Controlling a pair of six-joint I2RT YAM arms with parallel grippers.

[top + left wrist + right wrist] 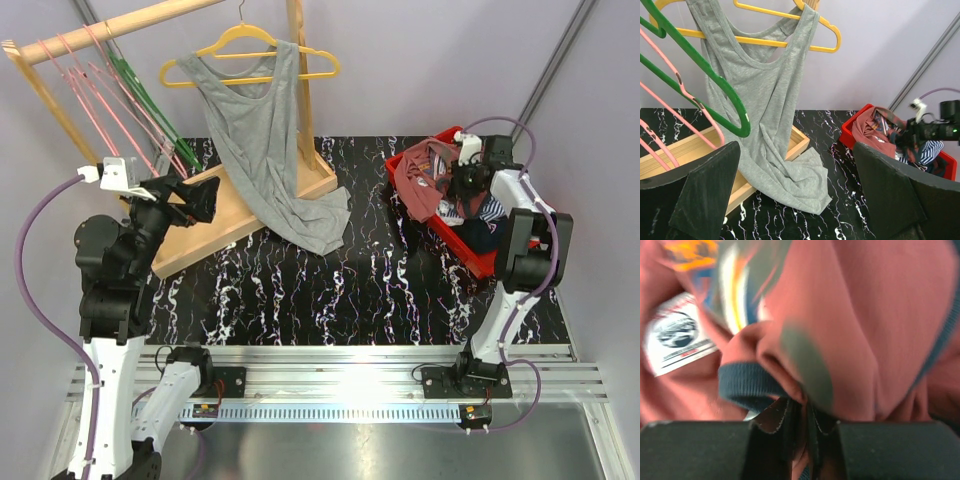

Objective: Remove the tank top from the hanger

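A grey tank top (265, 150) hangs by both straps from a yellow hanger (320, 62) on the wooden rack, and its hem trails over the rack's base onto the black marble table. My left gripper (197, 196) hovers to its left, open and holding nothing. In the left wrist view the tank top (770, 100) and hanger (826, 31) lie ahead of the left gripper (800, 200). My right gripper (462, 185) is over the red basket. Its jaws (805, 415) stand almost together on a fold of a red-brown garment (865, 330).
The red basket (482, 262) with several clothes sits at the right. The rack's wooden base (200, 245) and rod (100, 30) stand at the left. Green and pink empty hangers (130, 95) hang close to my left gripper. Bare table lies between the arms.
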